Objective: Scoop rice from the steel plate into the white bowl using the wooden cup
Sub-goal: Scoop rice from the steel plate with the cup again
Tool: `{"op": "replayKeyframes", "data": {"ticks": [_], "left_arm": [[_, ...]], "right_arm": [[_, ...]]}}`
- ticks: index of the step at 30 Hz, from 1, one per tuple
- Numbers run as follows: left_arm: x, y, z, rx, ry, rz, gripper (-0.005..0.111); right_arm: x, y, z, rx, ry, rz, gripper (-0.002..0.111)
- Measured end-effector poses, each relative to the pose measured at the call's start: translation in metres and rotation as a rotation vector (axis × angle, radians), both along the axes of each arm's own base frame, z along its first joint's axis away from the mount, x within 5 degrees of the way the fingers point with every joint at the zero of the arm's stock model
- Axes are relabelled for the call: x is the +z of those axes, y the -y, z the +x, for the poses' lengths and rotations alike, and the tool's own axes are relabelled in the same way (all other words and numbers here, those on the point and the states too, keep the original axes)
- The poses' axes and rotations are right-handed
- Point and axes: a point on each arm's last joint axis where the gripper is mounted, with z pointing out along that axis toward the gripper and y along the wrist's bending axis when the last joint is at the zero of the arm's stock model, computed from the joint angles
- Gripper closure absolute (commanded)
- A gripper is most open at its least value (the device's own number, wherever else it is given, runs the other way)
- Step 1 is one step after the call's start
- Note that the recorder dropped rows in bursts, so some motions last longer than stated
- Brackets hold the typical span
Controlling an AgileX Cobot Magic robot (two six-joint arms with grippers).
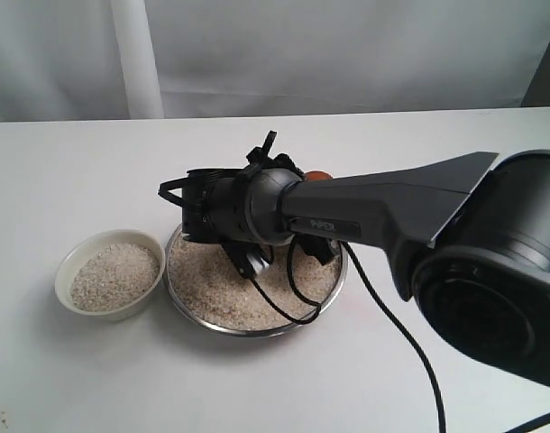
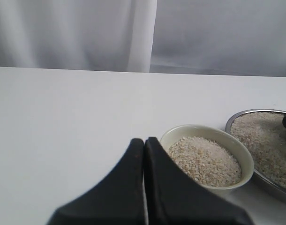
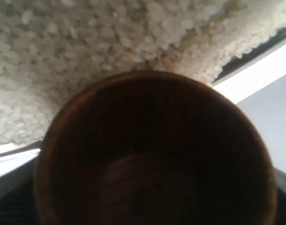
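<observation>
The right claw is holding the wooden cup, with its jaws spread wide enough to take the cup's round body. The cup is filling the right wrist view, and its dark inside and ringed grain are facing back towards the claw. In the exterior view only a reddish-brown sliver of the cup is showing past the right arm, and the claw's black housing is hiding the jaws.

Directly beneath the claw and cup, the rice is lying as a broad bed of pale grains. It is sitting close under the cup's lip, but I cannot tell whether the lip is touching the grains. This bed is covering the steel plate, whose shiny rim is curving round below the claw.

Farther out, on the side of the right claw away from its arm, the white bowl is sitting just beside the plate. It is carrying its own mound of rice, which is reaching a little below the rim.

The left claw is pressing its two black fingers together and gripping nothing. The bowl is lying just past its tips, with the plate beyond the bowl.

All of this is standing on a white table. Farthest from both claws, a pale curtain is hanging behind the table's back edge.
</observation>
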Motion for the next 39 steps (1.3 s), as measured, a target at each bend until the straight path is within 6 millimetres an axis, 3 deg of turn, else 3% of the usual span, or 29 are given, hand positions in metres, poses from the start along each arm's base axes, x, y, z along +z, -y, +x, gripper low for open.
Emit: {"op": "replayKeyframes", "data": {"ticks": [19,39], "left_arm": [[0.000,0.000,0.000,0.000,0.000,0.000,0.107],[0.000,0.000,0.000,0.000,0.000,0.000,0.107]], "right_arm": [[-0.007,-0.005,-0.002,0.016,-0.031,0.050,0.108],[-0.002,-0.035,-0.013,-0.003,-0.139,0.307,0.108]]}}
